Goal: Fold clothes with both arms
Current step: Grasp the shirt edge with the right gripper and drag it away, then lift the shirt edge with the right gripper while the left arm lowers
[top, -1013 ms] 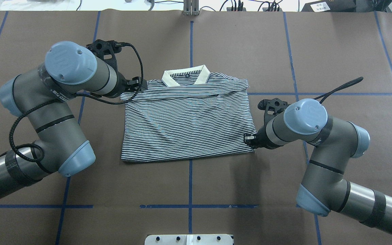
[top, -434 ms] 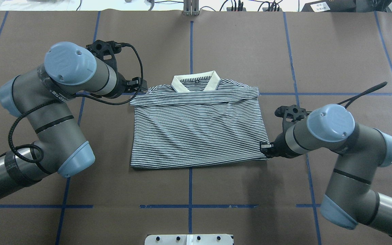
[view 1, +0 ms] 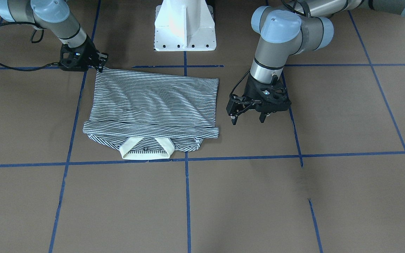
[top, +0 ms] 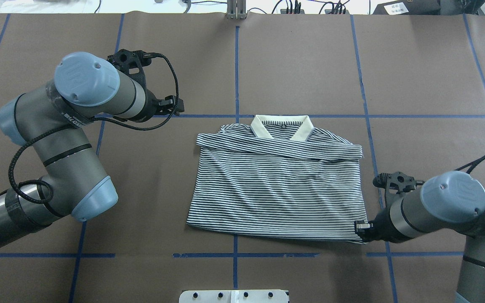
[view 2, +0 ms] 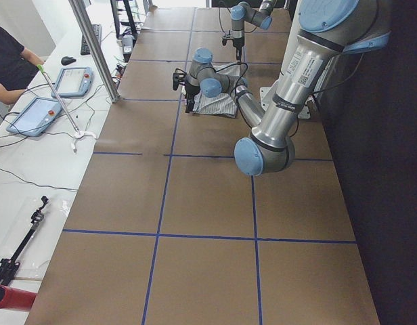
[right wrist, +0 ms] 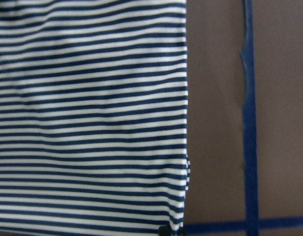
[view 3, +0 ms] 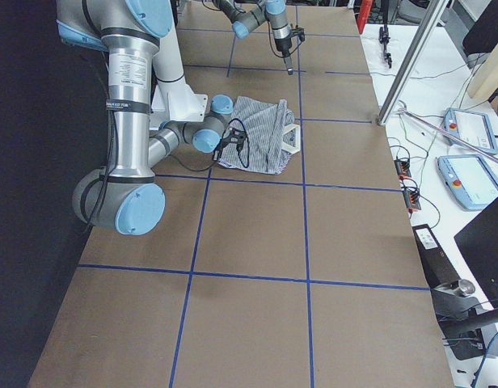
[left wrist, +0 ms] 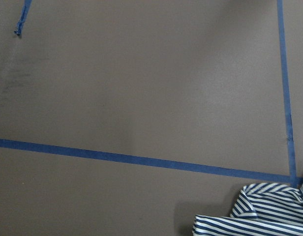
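Note:
The clothes are one navy-and-white striped polo shirt (top: 276, 189), folded into a rough rectangle, its cream collar (top: 282, 126) on the far side. My right gripper (top: 362, 229) is shut on the shirt's near right corner, low on the table; in the front-facing view that right gripper (view 1: 100, 65) pinches the corner of the shirt (view 1: 153, 102). My left gripper (view 1: 247, 121) hangs open and holds nothing, a short way off the shirt's left edge. In the overhead view this left gripper (top: 178, 107) is up and left of the shirt. The right wrist view is filled with the shirt's stripes (right wrist: 92, 123).
The brown table cover (top: 310, 63) carries a grid of blue tape lines (top: 236, 71). The white pedestal base (view 1: 185, 24) stands at the robot's side of the table. A side bench holds tablets (view 2: 73, 80), and a person's arm (view 2: 9, 64) rests there.
The right arm has dragged the shirt to the right and toward the robot. The left gripper has stayed open and where it was.

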You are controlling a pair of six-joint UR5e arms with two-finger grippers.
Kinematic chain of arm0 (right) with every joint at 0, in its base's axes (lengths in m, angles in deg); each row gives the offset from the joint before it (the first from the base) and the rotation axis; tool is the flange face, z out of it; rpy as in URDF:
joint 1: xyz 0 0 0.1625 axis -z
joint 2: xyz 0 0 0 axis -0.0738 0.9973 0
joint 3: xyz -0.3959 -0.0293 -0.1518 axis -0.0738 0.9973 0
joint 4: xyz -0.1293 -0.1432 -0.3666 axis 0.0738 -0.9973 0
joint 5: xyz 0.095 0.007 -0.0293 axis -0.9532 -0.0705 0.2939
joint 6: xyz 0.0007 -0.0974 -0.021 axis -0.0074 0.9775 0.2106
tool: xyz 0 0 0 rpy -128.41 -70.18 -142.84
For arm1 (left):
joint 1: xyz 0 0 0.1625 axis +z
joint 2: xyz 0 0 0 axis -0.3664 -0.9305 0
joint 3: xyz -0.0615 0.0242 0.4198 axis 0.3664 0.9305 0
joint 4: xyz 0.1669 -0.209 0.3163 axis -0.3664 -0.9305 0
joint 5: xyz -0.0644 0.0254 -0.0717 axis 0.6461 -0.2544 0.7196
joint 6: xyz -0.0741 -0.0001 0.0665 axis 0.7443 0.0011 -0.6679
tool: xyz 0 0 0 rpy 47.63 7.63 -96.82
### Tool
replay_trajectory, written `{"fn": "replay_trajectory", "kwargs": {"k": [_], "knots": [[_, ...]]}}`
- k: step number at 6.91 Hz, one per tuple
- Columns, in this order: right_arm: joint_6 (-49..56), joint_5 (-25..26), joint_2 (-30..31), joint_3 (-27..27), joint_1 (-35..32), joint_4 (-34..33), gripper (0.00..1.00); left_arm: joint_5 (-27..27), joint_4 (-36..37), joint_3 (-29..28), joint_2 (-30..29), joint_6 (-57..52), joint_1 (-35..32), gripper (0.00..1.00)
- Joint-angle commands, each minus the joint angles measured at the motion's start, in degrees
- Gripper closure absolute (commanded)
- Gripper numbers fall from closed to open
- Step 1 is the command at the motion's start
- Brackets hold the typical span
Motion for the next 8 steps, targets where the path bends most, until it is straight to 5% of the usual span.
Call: {"fn": "replay_trajectory", "kwargs": {"k": [1,2,4,8], "knots": [[-7.62,-0.25,3.78,-4.4,9.73,0.31,1.0,-0.02,0.01,0.67,-0.01,0.66,0.53,0.0],[-8.18,0.1,3.52,-5.11,10.47,0.66,0.01,-0.02,0.01,0.84,0.08,0.66,0.79,0.0],[-8.97,1.32,3.16,-6.6,9.34,0.92,0.0,0.5,0.36,2.41,0.08,1.01,1.75,0.0],[-4.79,0.73,-3.24,-6.34,-7.33,2.32,0.0,1.12,1.33,4.45,1.32,30.66,19.31,0.0]]}}
